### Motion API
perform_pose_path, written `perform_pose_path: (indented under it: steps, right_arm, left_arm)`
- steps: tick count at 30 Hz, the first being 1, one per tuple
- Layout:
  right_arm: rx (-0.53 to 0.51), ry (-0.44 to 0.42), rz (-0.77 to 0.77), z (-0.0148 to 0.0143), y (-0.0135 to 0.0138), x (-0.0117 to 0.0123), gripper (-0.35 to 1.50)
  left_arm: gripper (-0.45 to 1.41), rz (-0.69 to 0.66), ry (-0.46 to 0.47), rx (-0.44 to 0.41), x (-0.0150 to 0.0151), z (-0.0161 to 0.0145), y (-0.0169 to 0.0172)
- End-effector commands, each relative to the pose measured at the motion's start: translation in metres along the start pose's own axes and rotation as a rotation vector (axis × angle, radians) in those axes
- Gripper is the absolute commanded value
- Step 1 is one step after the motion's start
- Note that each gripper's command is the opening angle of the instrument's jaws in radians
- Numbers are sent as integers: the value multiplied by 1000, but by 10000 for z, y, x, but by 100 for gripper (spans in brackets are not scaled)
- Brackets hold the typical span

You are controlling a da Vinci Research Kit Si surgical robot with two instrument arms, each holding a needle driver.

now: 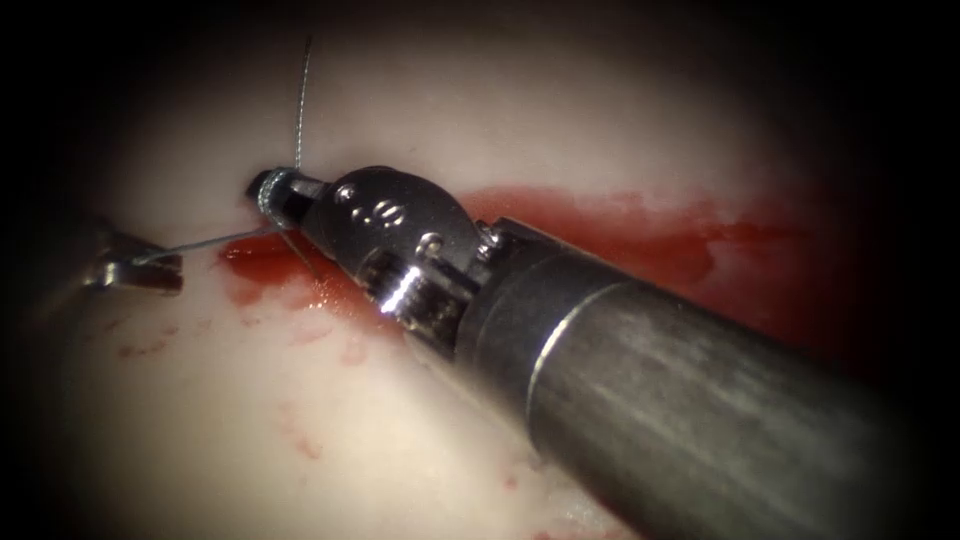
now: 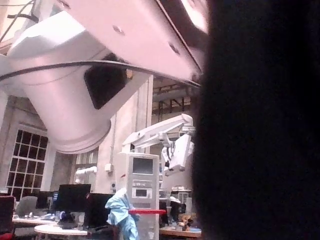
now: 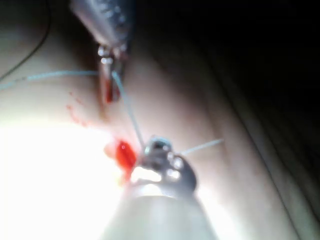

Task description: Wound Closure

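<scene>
The pale, glistening slab of pork-belly tissue point(image 1: 300, 430) carries a cut smeared with wet red fluid point(image 1: 620, 225), running from centre toward 3 o'clock. The right arm's grey metal hand point(image 1: 272, 190) sits at the cut's left end, the thin grey thread point(image 1: 200, 241) looped around its jaws. One strand rises toward 12 o'clock; another runs toward 9 o'clock to the left arm's dim metal hand point(image 1: 135, 270), closed on thread. I cannot make out the needle.
</scene>
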Motion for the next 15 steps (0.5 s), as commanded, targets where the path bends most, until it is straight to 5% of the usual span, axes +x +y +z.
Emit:
perform_pose_path:
  steps: [1, 10, 15]
  right_arm:
    - [0, 5, -3, 9, 3, 9, -35]
    - [67, 28, -197, 8, -5, 3, -35]
    - [137, 138, 49, 13, -4, 4, -35]
  left_arm:
    - [-45, -3, -11, -10, -9, -6, 11]
    - [-45, -13, -21, -24, -10, -10, 12]
    - [-45, -15, -20, -35, -11, -3, 11]
